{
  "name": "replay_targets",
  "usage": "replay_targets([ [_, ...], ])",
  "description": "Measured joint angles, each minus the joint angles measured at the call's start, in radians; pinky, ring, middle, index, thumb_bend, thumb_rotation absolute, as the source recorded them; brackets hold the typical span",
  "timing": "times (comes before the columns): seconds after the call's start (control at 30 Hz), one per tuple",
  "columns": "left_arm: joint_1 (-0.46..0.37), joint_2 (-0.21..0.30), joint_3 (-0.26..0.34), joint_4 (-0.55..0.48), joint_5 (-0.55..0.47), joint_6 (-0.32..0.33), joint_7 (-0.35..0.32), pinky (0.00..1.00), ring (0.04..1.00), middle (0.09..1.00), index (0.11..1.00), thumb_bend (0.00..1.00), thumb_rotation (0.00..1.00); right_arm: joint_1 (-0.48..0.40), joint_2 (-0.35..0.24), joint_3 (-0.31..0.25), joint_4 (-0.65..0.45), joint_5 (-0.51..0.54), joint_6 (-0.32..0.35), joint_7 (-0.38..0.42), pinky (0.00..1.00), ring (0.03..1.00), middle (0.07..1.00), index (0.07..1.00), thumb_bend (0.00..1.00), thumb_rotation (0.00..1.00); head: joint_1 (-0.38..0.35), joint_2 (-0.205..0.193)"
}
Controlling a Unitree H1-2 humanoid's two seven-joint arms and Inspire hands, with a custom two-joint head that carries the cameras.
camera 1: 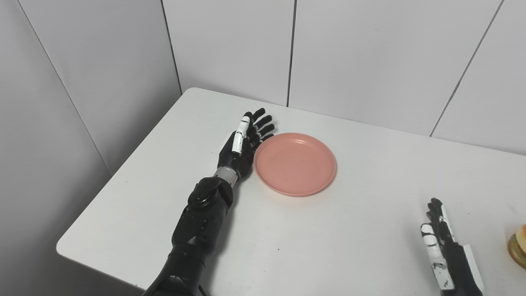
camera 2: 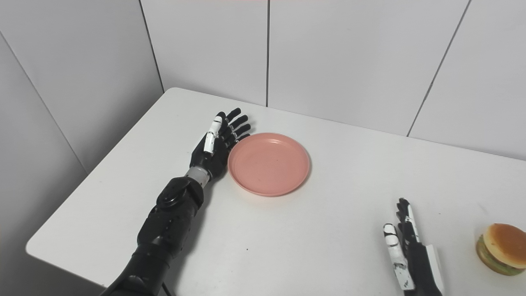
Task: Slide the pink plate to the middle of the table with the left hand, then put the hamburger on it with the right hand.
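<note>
We see a smooth white surface carrying a round, shallow pink plate near its middle. Our left hand stands edge-on at the plate's 9 o'clock rim, fingers straight and released. Our right hand, likewise released, waits beside the glossy-bunned hamburger at 4 o'clock.

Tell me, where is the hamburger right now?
The hamburger sits on the white table at the far right, near the front edge, just right of the open right hand and far from the pink plate.
</note>
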Motion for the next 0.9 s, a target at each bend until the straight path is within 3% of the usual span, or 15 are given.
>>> replay_targets([
  [0.43,0.035,-0.072,-0.087,-0.07,0.017,0.02,-0.029,0.9,0.899,0.904,0.895,0.37,1.0,0.007,0.024,0.011,-0.01,-0.021,0.003,-0.018,0.97,0.993,1.0,1.0,0.38,1.0,-0.092,0.029],
  [0.63,0.054,-0.083,-0.125,-0.101,0.035,0.041,-0.039,0.9,0.901,0.906,0.898,0.38,1.0,0.011,0.041,0.011,-0.015,-0.03,0.018,-0.031,0.97,0.999,1.0,1.0,0.43,1.0,-0.124,0.041],
  [0.9,0.091,-0.105,-0.154,-0.159,0.036,0.064,-0.061,0.91,0.902,0.907,0.901,0.38,1.0,0.012,0.051,0.017,-0.016,-0.042,0.033,-0.041,0.97,0.999,1.0,1.0,0.42,1.0,-0.149,0.052],
])
